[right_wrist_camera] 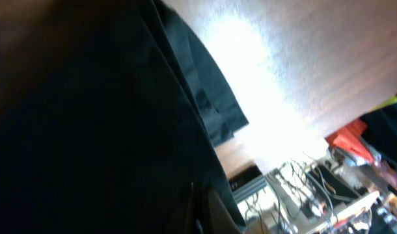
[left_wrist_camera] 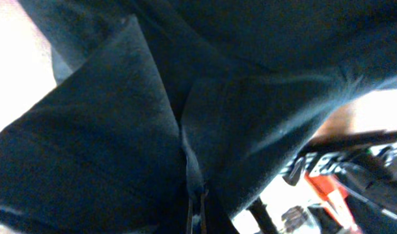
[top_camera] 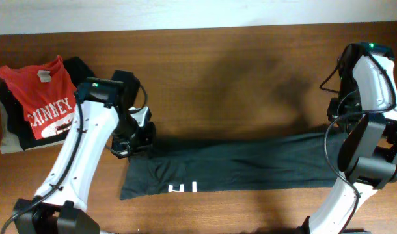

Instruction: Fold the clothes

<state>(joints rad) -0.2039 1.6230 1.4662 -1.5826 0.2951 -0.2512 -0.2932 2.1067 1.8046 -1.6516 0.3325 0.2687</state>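
Wood table point(top_camera: 250, 58), dark T-shirt point(top_camera: 250, 166) pinched by left claw point(left_wrist_camera: 196, 207), right claw point(right_wrist_camera: 200, 207)

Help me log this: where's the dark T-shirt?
Overhead, the dark T-shirt lies stretched across the table's middle, one end at the left claw.

I have bare table point(top_camera: 237, 71) along the whole far side between the arms, and that lane is wide open. The T-shirt point(top_camera: 250, 169) lies as a long band across the middle. The garment stack point(top_camera: 47, 103) blocks the far-left corner, just beside the left arm point(top_camera: 81, 149) — the right arm point(top_camera: 371, 84) crowds the right edge.
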